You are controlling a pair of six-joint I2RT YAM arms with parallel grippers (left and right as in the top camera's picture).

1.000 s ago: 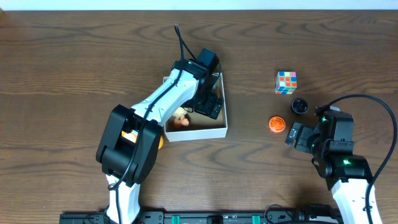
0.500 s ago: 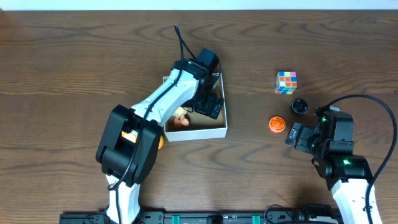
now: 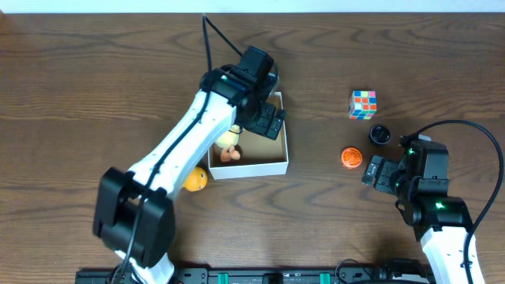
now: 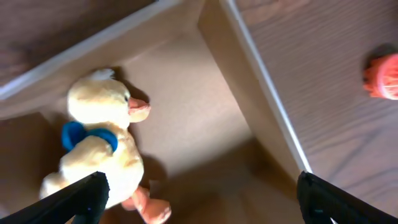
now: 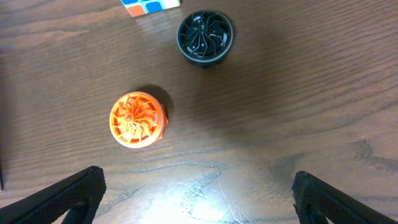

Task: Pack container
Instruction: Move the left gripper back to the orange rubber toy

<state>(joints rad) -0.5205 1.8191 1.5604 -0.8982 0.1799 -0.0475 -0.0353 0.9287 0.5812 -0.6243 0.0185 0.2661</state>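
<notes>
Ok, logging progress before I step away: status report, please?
Left gripper open over container. Right gripper open near orange disc. Container holds plush duck. Cube, black disc, yellow toy outside; no obstruction seen.

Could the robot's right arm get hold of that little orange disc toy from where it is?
Probably yes. The right hand is open just short of the orange disc toy, nothing lying between them; the black disc toy stands farther off.

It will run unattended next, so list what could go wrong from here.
1. The left hand, open, hangs over the square white-walled cardboard container; a low sideways exit may snag a thin wall and drag it.
2. The small orange ribbed disc before the open right hand is low and round; a grasp may slip.
</notes>
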